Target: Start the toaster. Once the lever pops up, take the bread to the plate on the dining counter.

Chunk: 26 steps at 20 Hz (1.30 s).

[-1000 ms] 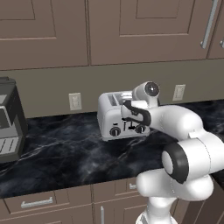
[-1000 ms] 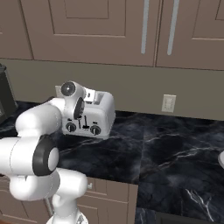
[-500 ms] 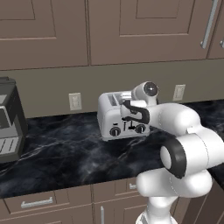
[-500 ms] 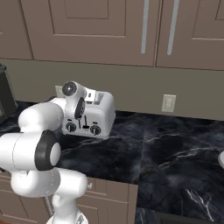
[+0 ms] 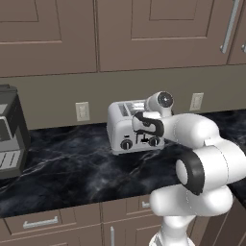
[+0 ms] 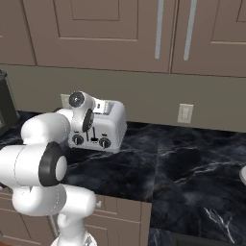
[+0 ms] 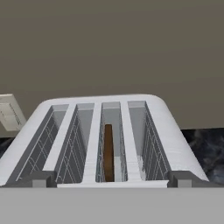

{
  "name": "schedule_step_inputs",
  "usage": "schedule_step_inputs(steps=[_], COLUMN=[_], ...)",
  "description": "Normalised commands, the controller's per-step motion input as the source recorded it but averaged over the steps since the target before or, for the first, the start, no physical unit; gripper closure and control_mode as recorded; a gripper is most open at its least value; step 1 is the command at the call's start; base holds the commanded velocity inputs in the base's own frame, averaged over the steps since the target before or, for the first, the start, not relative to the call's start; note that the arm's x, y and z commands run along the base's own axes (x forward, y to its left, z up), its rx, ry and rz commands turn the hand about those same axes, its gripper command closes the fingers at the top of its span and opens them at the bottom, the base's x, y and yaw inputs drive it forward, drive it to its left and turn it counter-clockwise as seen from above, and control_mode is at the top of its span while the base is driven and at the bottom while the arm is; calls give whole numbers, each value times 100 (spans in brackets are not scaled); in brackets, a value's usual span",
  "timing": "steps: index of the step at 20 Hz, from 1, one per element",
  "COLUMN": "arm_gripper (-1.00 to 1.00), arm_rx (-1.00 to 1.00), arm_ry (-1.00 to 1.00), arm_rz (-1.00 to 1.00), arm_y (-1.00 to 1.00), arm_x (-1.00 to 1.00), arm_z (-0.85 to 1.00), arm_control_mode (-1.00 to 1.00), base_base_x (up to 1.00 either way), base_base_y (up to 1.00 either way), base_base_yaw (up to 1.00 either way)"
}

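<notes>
The silver-grey toaster [image 5: 126, 129] [image 6: 108, 126] stands on the black marble worktop [image 5: 72, 168] against the back wall. My gripper [image 5: 143, 130] [image 6: 88, 121] hangs close before the toaster's front face, above its knobs and sliders, jaws open with nothing between them. From the hand view I look over the toaster's [image 7: 166, 127] four slots. A thin dark brown slice of bread [image 7: 108, 151] stands deep in the third slot from the left. I cannot make out the plate or the dining counter.
A dark grey boxy appliance [image 5: 9, 132] sits at the worktop's left end. Wall outlets [image 5: 82, 111] [image 6: 185, 113] flank the toaster. Upper cabinets [image 5: 144, 33] hang above. A pale curved edge [image 6: 243, 174] is cut off at the far right.
The hand has sunk slightly in front of the toaster and the arm's elbow has shifted a little. The toaster and the bread have not moved.
</notes>
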Motion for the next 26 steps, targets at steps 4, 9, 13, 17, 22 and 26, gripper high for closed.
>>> schedule_step_inputs(steps=[4, 9, 13, 17, 22, 26], arm_gripper=[-100, -100, -100, -100, -100, -100], arm_rx=[0, 0, 0, 0, 0, 0], arm_ry=[0, 0, 0, 0, 0, 0], arm_rz=[0, 0, 0, 0, 0, 0], arm_y=[0, 0, 4, 12, 8, 1], arm_x=[0, 0, 0, 0, 0, 0], arm_z=[0, 0, 0, 0, 0, 0], arm_control_mode=[-100, -100, -100, -100, -100, -100], base_base_x=[0, 0, 0, 0, 0, 0], base_base_y=[0, 0, 0, 0, 0, 0], base_base_yaw=[0, 0, 0, 0, 0, 0])
